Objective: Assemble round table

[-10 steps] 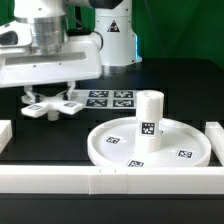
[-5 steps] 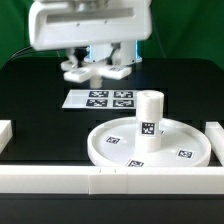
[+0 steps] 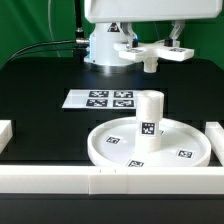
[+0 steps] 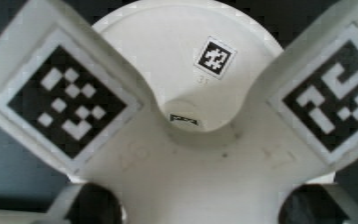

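The large round rimmed disc (image 3: pixel 150 144) lies on the black table in the exterior view's lower right, with the short thick post (image 3: pixel 149 121) standing upright in its middle. My gripper (image 3: pixel 150 50) is high above the table, over the disc, shut on the four-armed cross piece (image 3: pixel 152 52), which hangs level in the air. In the wrist view the cross piece (image 4: pixel 194 150) fills the picture, two tagged arms spreading out, with the disc (image 4: pixel 202 50) below it. My dark fingers (image 4: pixel 87 205) press on the cross piece from both sides.
The marker board (image 3: pixel 102 99) lies flat on the table, on the exterior view's left of the disc. Long white border blocks (image 3: pixel 60 180) run along the near edge, with short ones at the left (image 3: pixel 5 135) and right (image 3: pixel 214 135).
The gripper has lifted the cross piece off the table at the exterior view's left and carried it up and to the right, above the disc.
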Robot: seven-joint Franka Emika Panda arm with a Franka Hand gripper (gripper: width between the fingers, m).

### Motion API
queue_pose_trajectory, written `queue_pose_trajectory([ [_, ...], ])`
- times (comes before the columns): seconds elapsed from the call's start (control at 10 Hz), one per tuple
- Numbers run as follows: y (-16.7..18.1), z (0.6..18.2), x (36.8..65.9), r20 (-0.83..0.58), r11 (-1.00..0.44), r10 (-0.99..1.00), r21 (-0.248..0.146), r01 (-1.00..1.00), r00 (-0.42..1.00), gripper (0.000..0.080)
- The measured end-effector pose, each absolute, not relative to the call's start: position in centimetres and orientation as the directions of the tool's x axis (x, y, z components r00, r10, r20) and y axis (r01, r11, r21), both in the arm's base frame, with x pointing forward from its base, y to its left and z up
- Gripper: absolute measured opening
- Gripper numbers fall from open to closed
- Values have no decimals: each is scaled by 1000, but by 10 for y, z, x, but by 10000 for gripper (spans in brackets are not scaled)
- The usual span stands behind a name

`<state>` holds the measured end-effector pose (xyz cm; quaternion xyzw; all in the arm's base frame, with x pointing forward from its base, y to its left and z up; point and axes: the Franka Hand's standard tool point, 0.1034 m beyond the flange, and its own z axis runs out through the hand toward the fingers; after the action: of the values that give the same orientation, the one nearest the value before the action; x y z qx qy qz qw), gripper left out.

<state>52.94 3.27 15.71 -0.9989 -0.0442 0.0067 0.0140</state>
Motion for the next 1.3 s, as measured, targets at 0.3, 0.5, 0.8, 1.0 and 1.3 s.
queue_pose_trajectory([
  [0.3,30,144,530,22,-985,171,-22,172,985,440],
  [0.5,32,145,556,-6,-964,264,-32,264,964,440],
  [0.8,33,144,568,-16,-958,287,-36,286,958,440],
  [1.0,32,131,559,21,-959,284,-24,284,959,440],
  [1.3,28,127,554,30,-957,287,-20,288,957,440],
])
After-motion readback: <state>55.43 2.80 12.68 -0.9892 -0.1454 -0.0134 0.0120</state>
